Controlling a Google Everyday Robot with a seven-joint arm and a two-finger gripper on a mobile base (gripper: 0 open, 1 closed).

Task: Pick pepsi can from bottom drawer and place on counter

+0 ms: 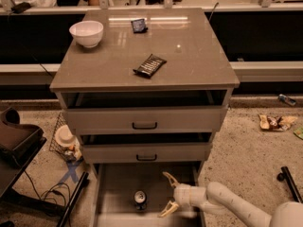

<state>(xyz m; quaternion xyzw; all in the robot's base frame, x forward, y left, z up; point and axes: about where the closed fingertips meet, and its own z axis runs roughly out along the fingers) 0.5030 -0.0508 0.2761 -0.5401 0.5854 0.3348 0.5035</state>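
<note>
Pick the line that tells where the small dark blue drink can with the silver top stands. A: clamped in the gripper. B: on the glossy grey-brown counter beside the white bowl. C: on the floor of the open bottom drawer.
C: the dark blue drink can stands on the floor of the grey bottom drawer, with the open cream gripper beside it, not touching.

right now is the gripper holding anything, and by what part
Nothing is held. The gripper is open in the bottom drawer, just to the right of the pepsi can, with its fingers clear of it.
</note>
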